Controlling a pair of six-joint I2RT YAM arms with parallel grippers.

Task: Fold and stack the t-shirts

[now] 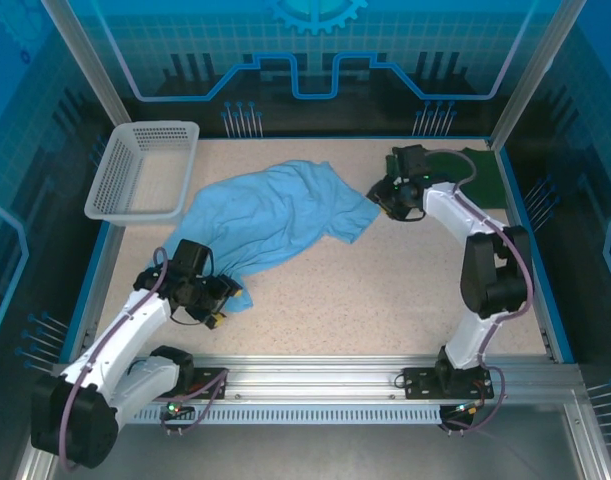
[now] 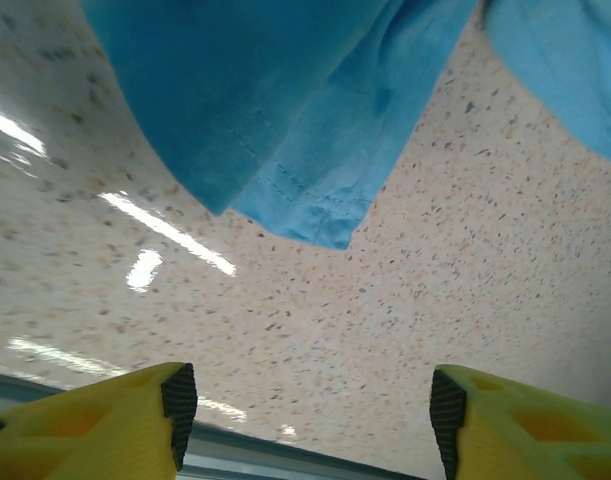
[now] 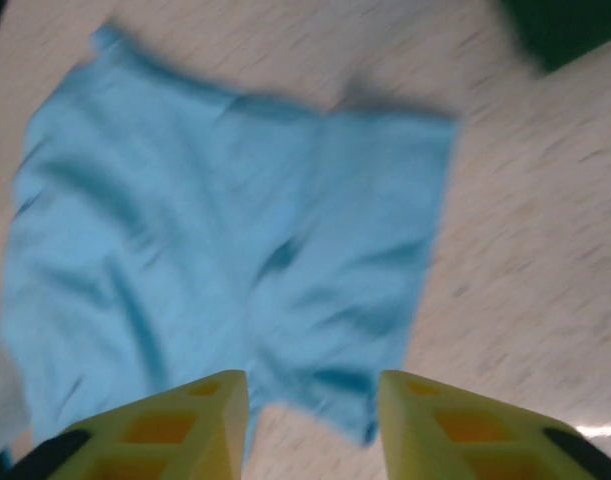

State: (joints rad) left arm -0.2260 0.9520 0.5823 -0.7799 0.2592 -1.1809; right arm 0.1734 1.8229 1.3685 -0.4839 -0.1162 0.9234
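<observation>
The light blue t-shirt (image 1: 275, 215) lies crumpled across the middle of the table, one corner trailing toward the left arm. My left gripper (image 1: 223, 300) hovers just in front of that corner. In the left wrist view its yellow fingers (image 2: 135, 420) stand wide apart over bare tabletop, and the shirt's hemmed edge (image 2: 295, 200) lies beyond them. My right gripper (image 1: 381, 196) sits at the shirt's right sleeve. Seen from the right wrist, this gripper (image 3: 313, 430) is open with nothing in it, the blurred blue shirt (image 3: 235, 240) ahead. The dark green t-shirt (image 1: 477, 170) lies at the back right.
A white mesh basket (image 1: 145, 170) stands at the back left corner, tilted on the table's rim. Blue walls enclose the speckled table (image 1: 385, 300). A metal rail (image 1: 335, 375) runs along the near edge.
</observation>
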